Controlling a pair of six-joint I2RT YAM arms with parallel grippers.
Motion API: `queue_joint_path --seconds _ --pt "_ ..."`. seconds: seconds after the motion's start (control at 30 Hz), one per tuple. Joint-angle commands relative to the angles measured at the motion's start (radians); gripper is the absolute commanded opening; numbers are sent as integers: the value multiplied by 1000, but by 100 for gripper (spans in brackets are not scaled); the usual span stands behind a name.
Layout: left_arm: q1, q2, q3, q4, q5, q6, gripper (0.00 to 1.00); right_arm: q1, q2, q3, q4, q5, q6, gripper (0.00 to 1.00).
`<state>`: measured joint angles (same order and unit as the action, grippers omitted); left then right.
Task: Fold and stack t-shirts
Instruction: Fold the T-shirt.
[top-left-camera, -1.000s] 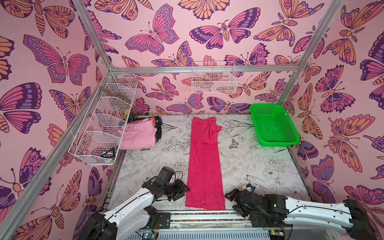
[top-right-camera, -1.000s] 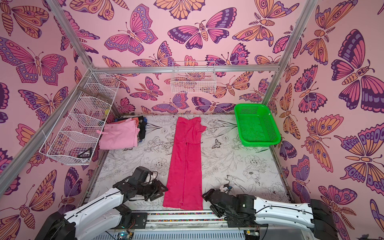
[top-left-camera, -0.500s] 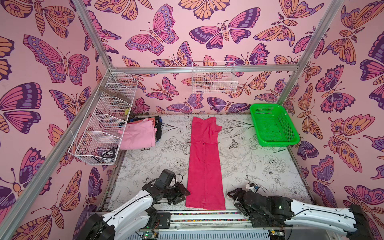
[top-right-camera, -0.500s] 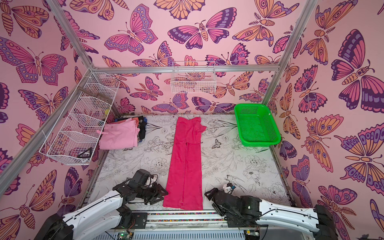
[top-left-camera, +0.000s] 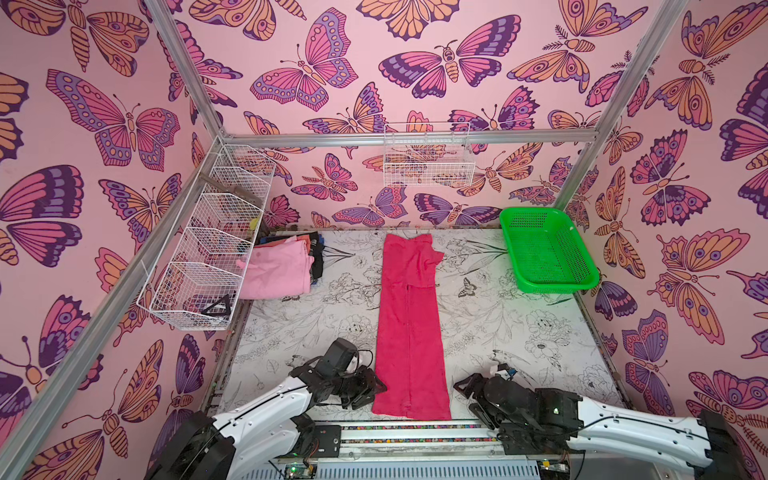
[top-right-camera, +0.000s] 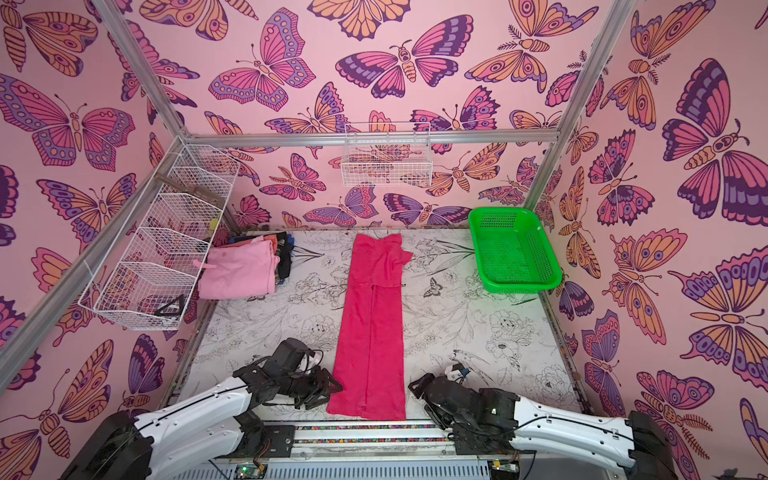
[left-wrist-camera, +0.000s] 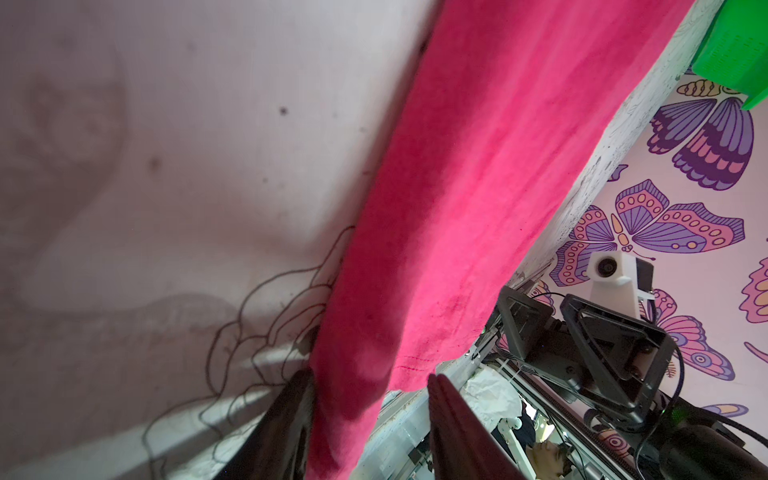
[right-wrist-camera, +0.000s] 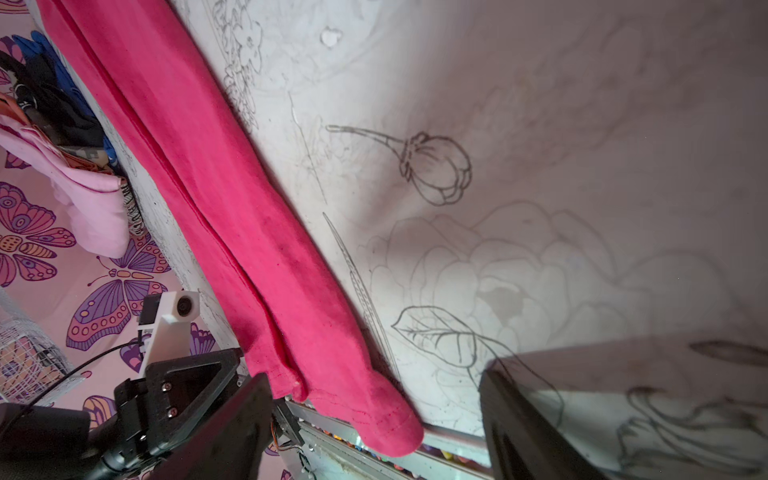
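The crimson shirt (top-left-camera: 411, 328) lies folded into a long narrow strip down the middle of the table (top-left-camera: 316, 328), running from the far edge to the near edge, with one sleeve poking out on its right side near the far end. The left gripper (top-left-camera: 376, 388) sits low at the strip's near left corner. In the left wrist view its jaws stand apart on either side of that corner, with the cloth against one finger (left-wrist-camera: 291, 415) and the corner's tip cut off by the picture's edge. The right gripper (top-left-camera: 463, 386) is near the near right corner. In both top views its dark fingers are hard to tell from the arm, but the right wrist view shows the jaws spread wide, with the shirt's corner and bare table between them. In the far left corner a pink shirt (top-left-camera: 276, 270) tops a pile. Only the edges of the orange shirt (top-left-camera: 305, 241) and dark shirts (top-left-camera: 318, 257) under it show, and a wire rack (top-left-camera: 199, 266) hides the pile's left side. A green basket (top-left-camera: 557, 286) stands in the far right corner.
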<state>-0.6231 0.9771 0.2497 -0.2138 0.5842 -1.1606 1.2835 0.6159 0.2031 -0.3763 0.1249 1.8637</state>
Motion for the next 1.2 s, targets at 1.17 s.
queue_joint_path --seconds 1.17 --pt "-64 -60 -26 -102 -55 -68 49 28 494 69 101 -236 -111 81"
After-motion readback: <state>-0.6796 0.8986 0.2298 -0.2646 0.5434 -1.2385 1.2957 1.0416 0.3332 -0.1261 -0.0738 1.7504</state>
